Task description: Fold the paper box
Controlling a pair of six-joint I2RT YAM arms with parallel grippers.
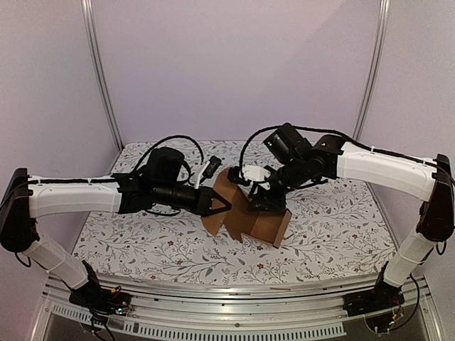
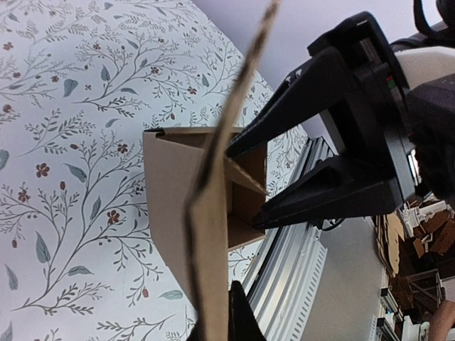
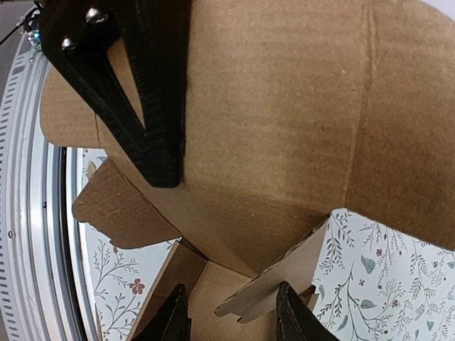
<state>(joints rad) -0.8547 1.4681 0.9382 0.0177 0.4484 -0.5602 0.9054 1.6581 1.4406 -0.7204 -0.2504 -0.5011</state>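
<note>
The paper box (image 1: 250, 222), half-formed, is pictured at the middle of the flowered counter (image 1: 142, 241). Its tall flap (image 2: 213, 234) is pinched edge-on by the closed left hand (image 1: 217, 204). The right hand (image 1: 257, 206) is poised at the carton's open mouth with jaws parted, gripping nothing. If the pinched flap were pulled harder, the light carton could be dragged or tipped. A short inner flap (image 3: 274, 288) could be crushed if the right hand were closed. That this flap lies between the right fingertips (image 3: 291, 312) is shown by both wrist views; the box's place on the counter is shown only from overhead.
</note>
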